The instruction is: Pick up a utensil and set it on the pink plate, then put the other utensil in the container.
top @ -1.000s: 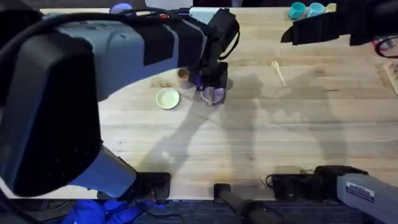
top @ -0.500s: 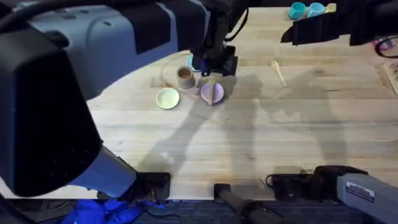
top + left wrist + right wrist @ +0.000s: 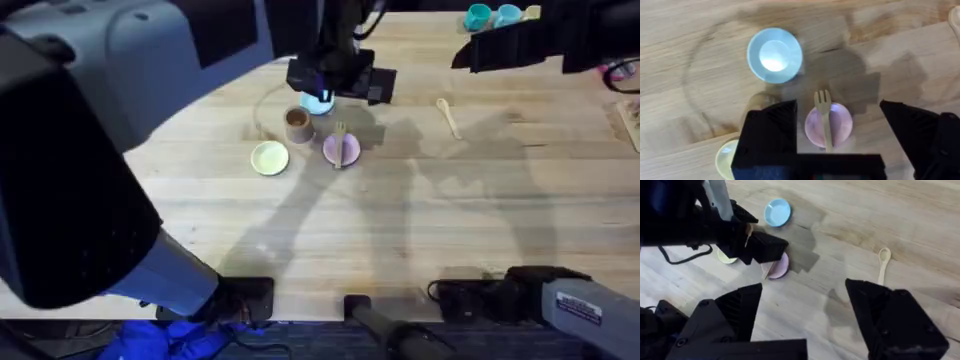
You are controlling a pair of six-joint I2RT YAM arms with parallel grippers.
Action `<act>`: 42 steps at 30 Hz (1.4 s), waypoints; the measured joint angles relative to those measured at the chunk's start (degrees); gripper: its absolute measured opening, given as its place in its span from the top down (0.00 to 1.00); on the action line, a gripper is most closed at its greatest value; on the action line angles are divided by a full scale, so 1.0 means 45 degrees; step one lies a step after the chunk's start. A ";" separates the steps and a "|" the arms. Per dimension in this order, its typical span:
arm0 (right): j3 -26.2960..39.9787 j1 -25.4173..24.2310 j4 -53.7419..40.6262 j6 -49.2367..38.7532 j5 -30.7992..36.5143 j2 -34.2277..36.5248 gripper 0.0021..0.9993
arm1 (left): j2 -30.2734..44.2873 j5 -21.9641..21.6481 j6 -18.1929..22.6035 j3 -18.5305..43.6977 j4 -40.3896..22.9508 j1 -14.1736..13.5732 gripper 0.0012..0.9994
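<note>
in the overhead view, reading from the left, the yellow plate (image 3: 269, 158) sits left of centre, the tan cup (image 3: 296, 123) just above and right of it, the light blue plate (image 3: 318, 101) above that under the left gripper (image 3: 340, 80), then the pink plate (image 3: 341, 149) with the wooden fork (image 3: 340, 143) lying across it, long axis running up the frame, tines overhanging the far rim. the left gripper hangs over that cluster with its black fingers spread and nothing between them, so the first half looks done. further right, well apart on bare wood, the wooden spoon (image 3: 448, 116) lies alone, bowl toward the top, handle angled down and slightly right. the right gripper (image 3: 802, 317) is splayed wide and empty, the spoon off to the upper right of its wrist view. i'd judge the right arm nearer the spoon, with open table all round it; the cup, though, is crowded between plates.
</note>
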 joint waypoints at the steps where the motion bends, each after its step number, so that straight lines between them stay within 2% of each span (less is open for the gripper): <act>1: 0.0002 0.0000 0.0004 -0.0002 -0.0005 0.0000 0.00 | 0.0000 0.0000 0.0004 0.0018 -0.0036 0.0100 0.00; 13: 0.0000 0.0000 0.0004 -0.0005 -0.0005 0.0000 0.00 | 0.0000 -0.0006 0.0072 0.0270 -0.0948 0.1557 0.01; 20: 0.0002 0.0000 0.0001 -0.0005 -0.0002 0.0000 0.00 | -0.0232 -0.0048 0.1525 0.0315 -0.1039 0.2291 0.01; 28: 0.0000 0.0000 -0.0014 -0.0019 0.0000 0.0000 0.00 | -0.1807 -0.0004 0.3328 0.0320 -0.1020 0.3270 0.01; 31: 0.0000 0.0000 -0.0216 -0.0019 -0.0005 0.0000 0.00 | -0.2145 0.0749 0.4087 0.0320 -0.0909 0.3925 0.01; 35: 0.0000 0.0000 -0.0317 -0.0019 -0.0001 0.0000 0.00 | -0.2297 0.2619 0.5570 0.0329 -0.0841 0.5140 0.01; 40: 0.0000 0.0000 -0.0317 -0.0019 -0.0001 0.0000 0.00 | -0.2297 0.5350 0.7964 0.0329 -0.1142 0.6478 0.01; 42: 0.0000 0.0000 -0.0321 -0.0019 -0.0005 0.0000 0.00 | -0.2297 0.6548 0.9220 0.0329 -0.1418 0.6887 0.01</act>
